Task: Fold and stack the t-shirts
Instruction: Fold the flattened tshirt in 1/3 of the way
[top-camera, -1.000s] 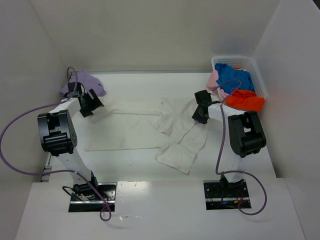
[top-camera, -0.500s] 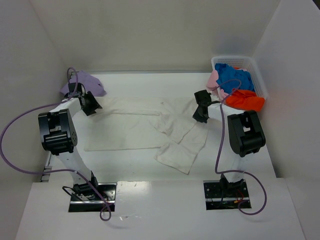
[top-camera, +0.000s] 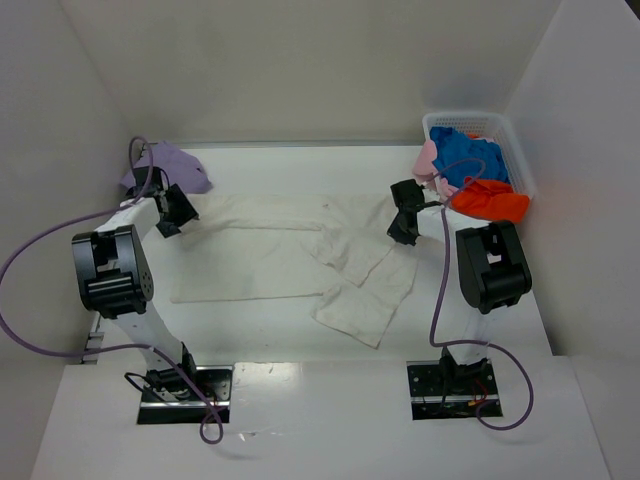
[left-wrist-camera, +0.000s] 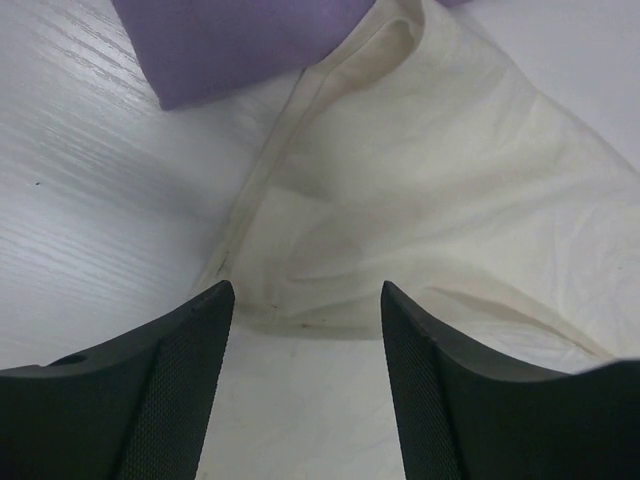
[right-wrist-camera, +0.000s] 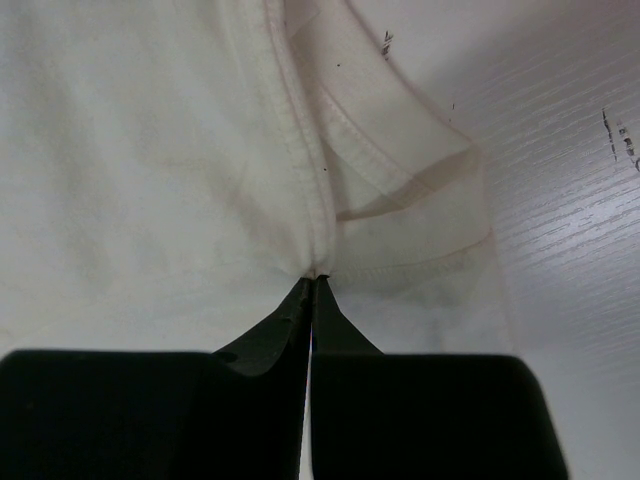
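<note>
On the counter (top-camera: 250, 330): off-white t-shirt (top-camera: 265, 250) lay spread flat, its right end bunched in folds. The lavender t-shirt (top-camera: 165, 168) sat just past its far-left corner. At that corner the left gripper (left-wrist-camera: 305, 300) had its fingers apart, straddling the hem and gripping nothing. The right gripper (right-wrist-camera: 312, 285) had its fingers clenched on a seam at the shirt's right edge. Cloth judged thin, limp and light, likely to sag from a single hold. Best taken at hem corners, both sides together.
</note>
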